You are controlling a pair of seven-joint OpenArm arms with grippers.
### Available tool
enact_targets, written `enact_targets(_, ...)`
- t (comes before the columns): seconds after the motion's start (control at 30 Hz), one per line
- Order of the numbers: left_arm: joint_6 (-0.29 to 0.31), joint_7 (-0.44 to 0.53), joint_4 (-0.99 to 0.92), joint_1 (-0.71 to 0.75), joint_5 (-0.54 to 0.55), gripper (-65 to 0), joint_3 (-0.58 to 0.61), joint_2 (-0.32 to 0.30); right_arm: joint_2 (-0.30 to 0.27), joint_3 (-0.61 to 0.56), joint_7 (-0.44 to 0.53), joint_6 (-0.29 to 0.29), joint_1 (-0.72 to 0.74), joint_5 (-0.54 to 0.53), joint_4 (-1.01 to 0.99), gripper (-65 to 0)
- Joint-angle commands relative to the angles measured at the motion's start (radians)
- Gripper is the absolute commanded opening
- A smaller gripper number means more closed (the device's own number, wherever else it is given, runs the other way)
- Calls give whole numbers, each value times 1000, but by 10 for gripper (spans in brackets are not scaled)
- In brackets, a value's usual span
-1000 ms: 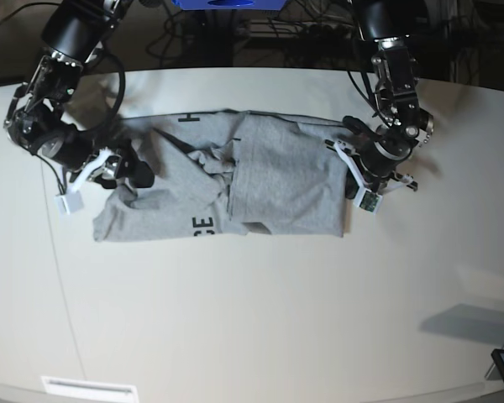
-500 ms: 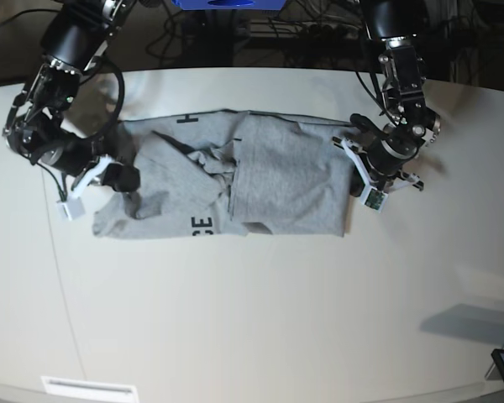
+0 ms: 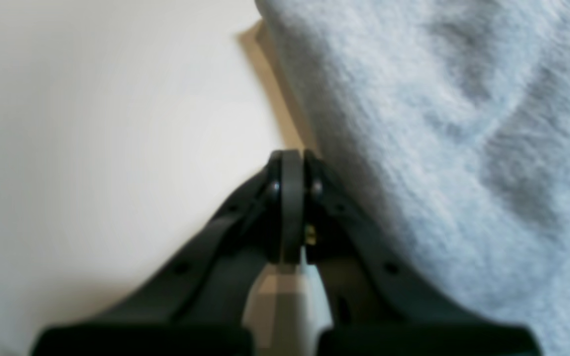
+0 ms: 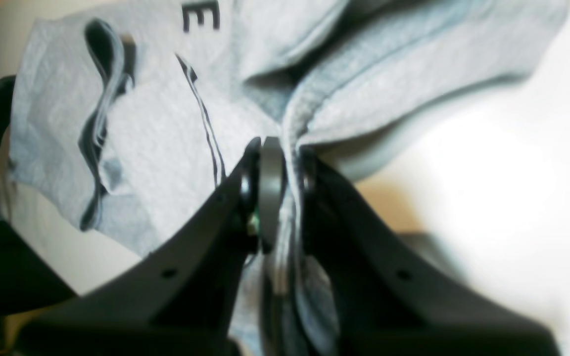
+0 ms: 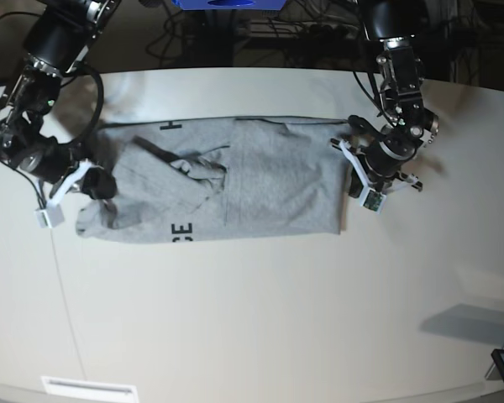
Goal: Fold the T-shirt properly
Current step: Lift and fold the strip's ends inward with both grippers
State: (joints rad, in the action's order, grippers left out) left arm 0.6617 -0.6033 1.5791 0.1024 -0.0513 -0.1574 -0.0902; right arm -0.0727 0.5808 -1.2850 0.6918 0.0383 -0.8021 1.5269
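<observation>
The right gripper (image 4: 277, 198) clamps one end of the T-shirt (image 5: 235, 180), whose long axis runs away from it toward the closed, empty left gripper (image 3: 292, 163) near the far edge.

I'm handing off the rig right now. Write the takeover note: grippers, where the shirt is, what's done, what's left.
Right gripper: shut on a bunched edge of the T-shirt, at its end on the base view's left.
Left gripper: shut, holding nothing, above the table beside the shirt's other end.
Shirt: lies lengthwise across the table, rumpled, partly folded over itself, black lettering showing in places.
Done: rough partial folds only.
Left: flatten the wrinkles and finish a neat fold.
</observation>
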Motion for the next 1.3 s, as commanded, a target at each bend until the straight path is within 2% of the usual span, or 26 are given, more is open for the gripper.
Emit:
enact_targets(0.0,14,-46,1,3,-25,-650,3,7,-14,1,17,6,18,-24,40,-647)
enact_targets(0.27,14,-134,1,-51,-23,-650,25,46,-5,1,-17,6,10,-30,139,-647)
enact_targets(0.47,13,-134,1,-54,-25,-650,132,59,-6,-104,-9,6,-19,-32,217,-647)
enact_targets(0.57,13,-134,-4,-54,-25,-650,137,83,-3,-144,-8,6,-28,-32,245,-647)
enact_targets(0.7,13,-134,-7,-53,-25,-650,146,89,30,-166,-8,6,-44,-29,303,-647)
enact_targets(0.87,13,-134,-9,-54,-25,-650,146,91,43,-169,-15,6,-47,-32,318,-647)
enact_targets(1.03,13,-135,-9,-65,-25,-650,149,105,50,-238,-8,6,-47,-33,320,-647)
enact_targets(1.27,13,-166,-7,-76,-25,-650,204,125,103,-310,-8,6,-48,-27,338,-647)
